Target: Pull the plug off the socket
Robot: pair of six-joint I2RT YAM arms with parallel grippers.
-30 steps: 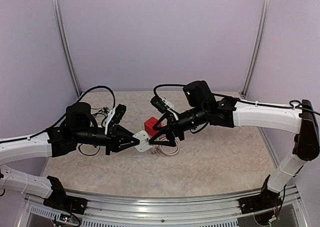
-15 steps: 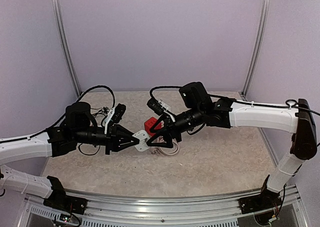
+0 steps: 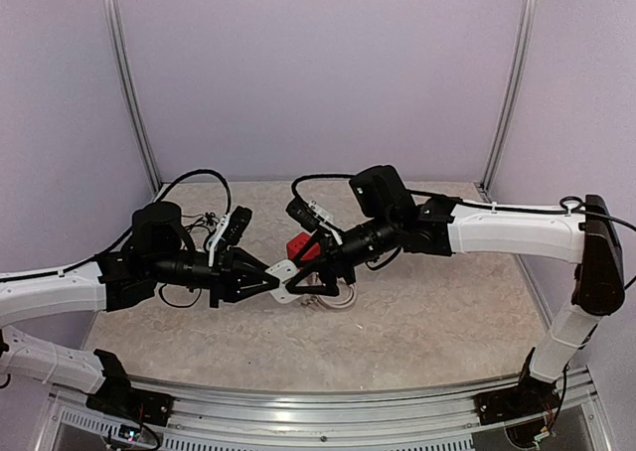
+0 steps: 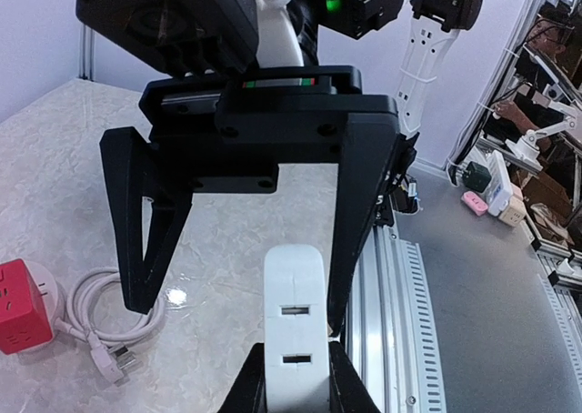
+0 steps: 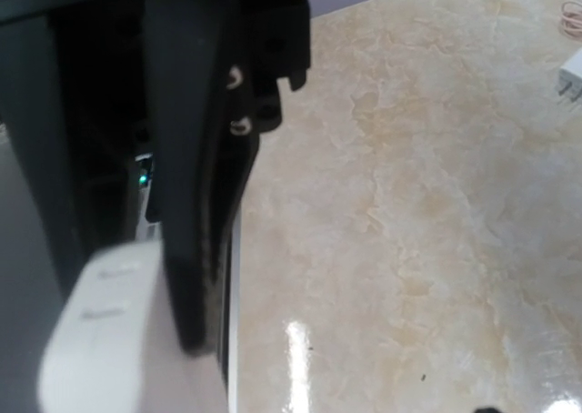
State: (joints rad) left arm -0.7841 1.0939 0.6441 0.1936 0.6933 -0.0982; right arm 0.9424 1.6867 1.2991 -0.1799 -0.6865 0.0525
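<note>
My left gripper is shut on a flat white piece with two slots and holds it above the table. My right gripper is open, its black fingers straddling the white piece from the far side; the right finger sits against its edge. In the top view my right gripper meets the left one at mid-table. The red socket cube lies on the table to the left, apart from both grippers. The right wrist view is blurred and shows the white piece beside a black finger.
A coiled white cable with a pronged plug lies beside the red cube; it also shows in the top view. The table's metal rail runs at the right. A small white item lies on the marble far off.
My right arm has moved left and down toward the left gripper, so its open fingers now straddle the white piece. The left arm has barely moved.
</note>
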